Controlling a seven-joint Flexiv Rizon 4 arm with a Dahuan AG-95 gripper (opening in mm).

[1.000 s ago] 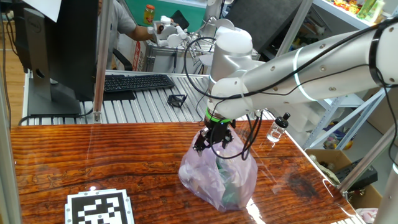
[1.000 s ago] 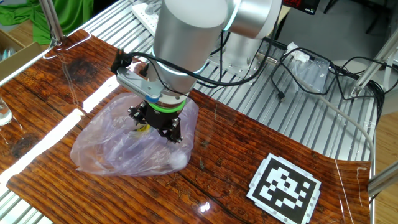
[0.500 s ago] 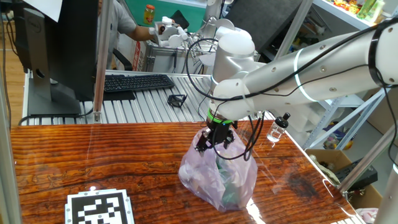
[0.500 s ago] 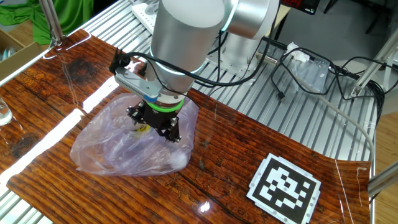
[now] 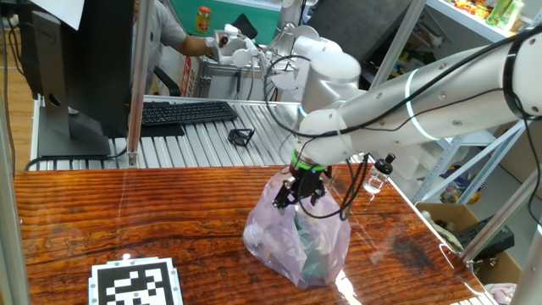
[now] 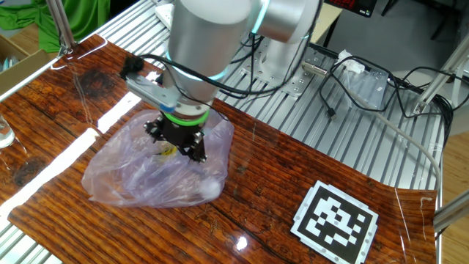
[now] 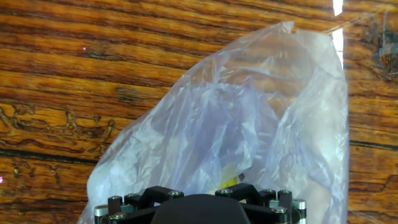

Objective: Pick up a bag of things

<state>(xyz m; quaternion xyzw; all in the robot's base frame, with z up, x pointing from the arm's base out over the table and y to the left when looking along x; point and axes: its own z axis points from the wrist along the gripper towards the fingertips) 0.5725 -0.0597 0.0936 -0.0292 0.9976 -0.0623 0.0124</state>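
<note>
— The gripper (image 5: 298, 191), where is it?

— Down at the top of the bag (image 5: 298, 237), black fingers over the gathered plastic. In the other fixed view the gripper (image 6: 176, 144) sits on the bag's (image 6: 150, 172) upper side, toward its right half.

— Are the fingers together or apart?

— Apart. The tips are in plain view over the bag in both fixed views, and the hand view shows the fingers spread at the bottom edge, with the bag (image 7: 249, 130) filling the frame above it.

— Where does the bag lie?

— On the table (image 5: 127, 220), its bottom resting on the wood, a little right of the middle in one fixed view. It stands up in a peak under the gripper. Greenish and white shapes show through the pale lilac plastic, and a bit of yellow close to the fingers.

— Anything else on the table?

— A black-and-white marker (image 5: 135, 284) near the front edge, well apart from the bag. In the other fixed view the marker (image 6: 337, 220) lies off to the right.
</note>
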